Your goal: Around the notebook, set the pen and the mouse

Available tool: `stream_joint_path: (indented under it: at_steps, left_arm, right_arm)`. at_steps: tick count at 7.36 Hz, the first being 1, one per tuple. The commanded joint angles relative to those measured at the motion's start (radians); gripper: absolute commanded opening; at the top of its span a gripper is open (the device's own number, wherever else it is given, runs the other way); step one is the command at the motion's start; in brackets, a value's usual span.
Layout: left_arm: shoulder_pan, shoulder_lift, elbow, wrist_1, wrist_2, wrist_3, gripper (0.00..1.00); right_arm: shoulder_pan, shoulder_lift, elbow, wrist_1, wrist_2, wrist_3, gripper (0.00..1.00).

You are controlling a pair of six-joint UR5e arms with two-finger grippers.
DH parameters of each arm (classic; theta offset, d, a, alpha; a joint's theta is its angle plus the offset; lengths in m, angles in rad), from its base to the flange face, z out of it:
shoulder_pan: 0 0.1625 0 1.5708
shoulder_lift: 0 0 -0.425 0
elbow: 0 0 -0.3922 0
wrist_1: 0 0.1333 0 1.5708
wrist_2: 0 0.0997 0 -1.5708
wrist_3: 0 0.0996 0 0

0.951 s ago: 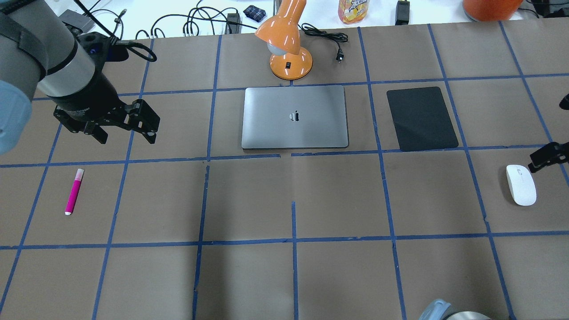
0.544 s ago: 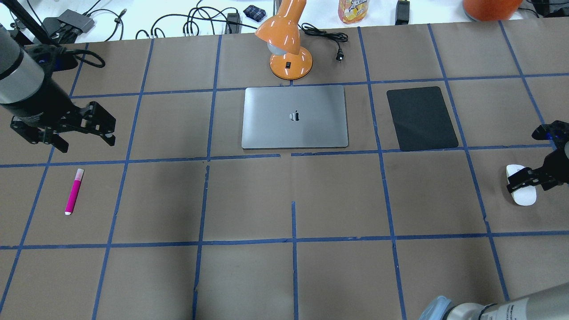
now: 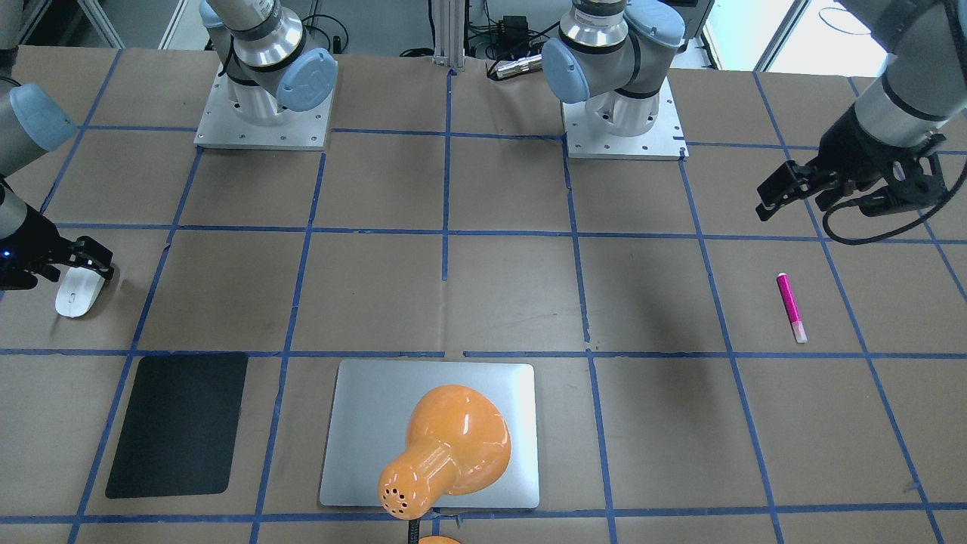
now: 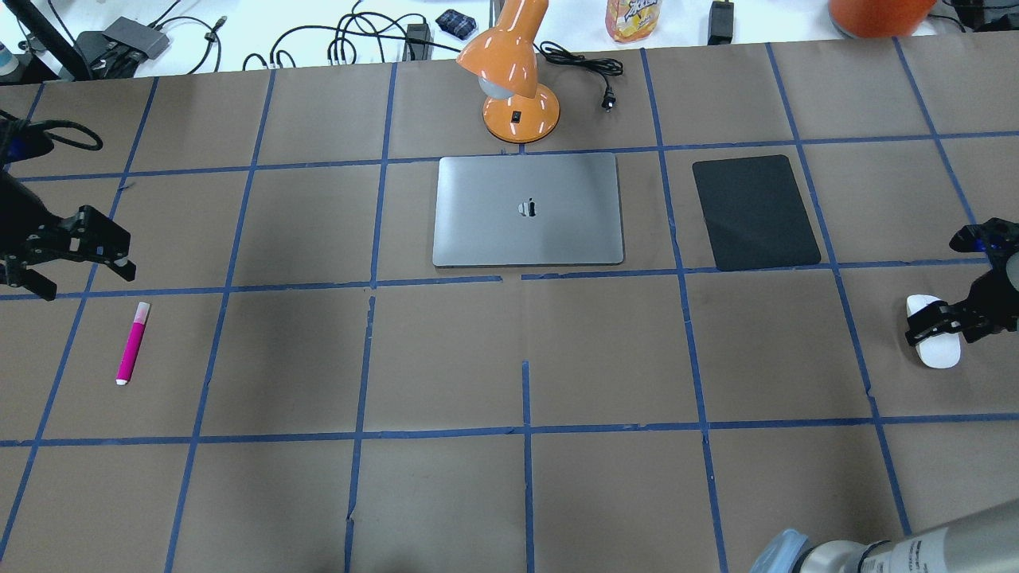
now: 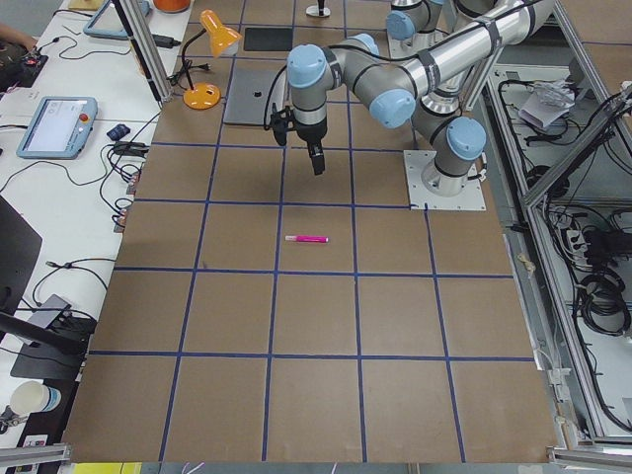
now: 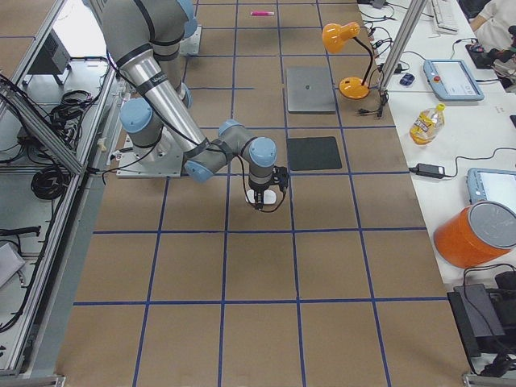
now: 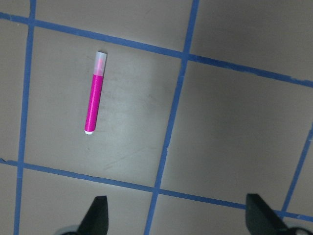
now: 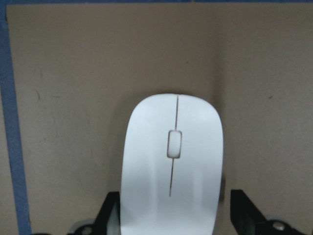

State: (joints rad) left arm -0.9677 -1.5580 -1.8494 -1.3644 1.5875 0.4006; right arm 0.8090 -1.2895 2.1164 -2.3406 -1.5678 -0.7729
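Observation:
The magenta pen (image 4: 133, 343) lies flat at the table's left, also visible in the left wrist view (image 7: 95, 99). My left gripper (image 4: 83, 278) hovers open just beyond the pen's pale end, with nothing between its fingers (image 7: 98, 218). The white mouse (image 4: 938, 352) sits at the far right. My right gripper (image 4: 938, 328) is low over it and open, its fingers (image 8: 110, 215) straddling the rear of the mouse (image 8: 171, 156). The silver notebook (image 4: 528, 209) lies closed at the centre back, apart from both.
An orange desk lamp (image 4: 513, 87) stands just behind the notebook and hides part of the notebook (image 3: 363, 423) in the front-facing view. A black mat (image 4: 755, 211) lies to the notebook's right. Cables and a bottle (image 4: 633, 17) sit along the far edge.
My left gripper has swung left and nearer, ending just beyond the pen. My right gripper moved over the mouse, dropped around it, and has begun to close.

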Motion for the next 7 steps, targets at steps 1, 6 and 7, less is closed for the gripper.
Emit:
stream_joint_path:
  at_steps: [1,6,7]
  left_arm:
    - [0.070,-0.080,-0.094,0.242,0.005,0.144,1.00]
    - [0.119,-0.270,-0.149,0.496,-0.001,0.352,1.00]
    - [0.144,-0.307,-0.148,0.513,-0.004,0.368,1.00]
  right_arm:
    - [0.001,-0.008,-0.003,0.001,0.000,0.023,0.57]
    - [0.178,-0.031,-0.113,0.035,0.012,0.222,0.56]
    - [0.282,-0.016,-0.153,0.034,0.014,0.332,0.56]
